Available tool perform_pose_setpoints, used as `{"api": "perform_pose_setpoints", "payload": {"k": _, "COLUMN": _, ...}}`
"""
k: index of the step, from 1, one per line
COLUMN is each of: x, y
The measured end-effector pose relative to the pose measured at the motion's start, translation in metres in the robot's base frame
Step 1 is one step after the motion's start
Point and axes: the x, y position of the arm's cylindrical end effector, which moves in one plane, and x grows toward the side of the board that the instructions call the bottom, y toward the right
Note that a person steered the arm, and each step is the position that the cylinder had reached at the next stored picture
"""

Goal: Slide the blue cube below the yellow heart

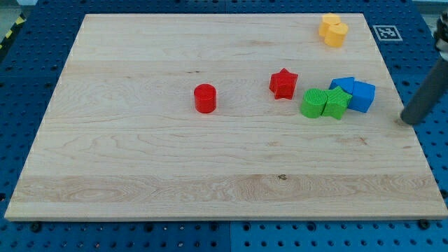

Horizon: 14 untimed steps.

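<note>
The blue cube [362, 96] lies on the wooden board [140, 161] at the view's right. It touches another blue block [341, 85] on its left. The yellow heart [335, 34] sits near the board's top right corner, against a second yellow block [329, 20] just above it. The blue cube is well below the heart and a little to the right of it. My tip [408, 120] is at the board's right edge, to the right of the blue cube and slightly lower, apart from it.
A green star [337, 103] and a green cylinder-like block [313, 103] sit against the blue blocks on their lower left. A red star [283, 83] lies left of them and a red cylinder [205, 98] near the board's middle. A marker tag [386, 31] lies off the board's top right.
</note>
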Motion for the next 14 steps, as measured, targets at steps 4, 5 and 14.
{"api": "perform_pose_setpoints", "payload": {"k": 4, "x": -0.011, "y": -0.051}}
{"api": "perform_pose_setpoints", "payload": {"k": 5, "x": -0.034, "y": -0.058}}
{"api": "perform_pose_setpoints", "payload": {"k": 14, "x": -0.135, "y": -0.072}}
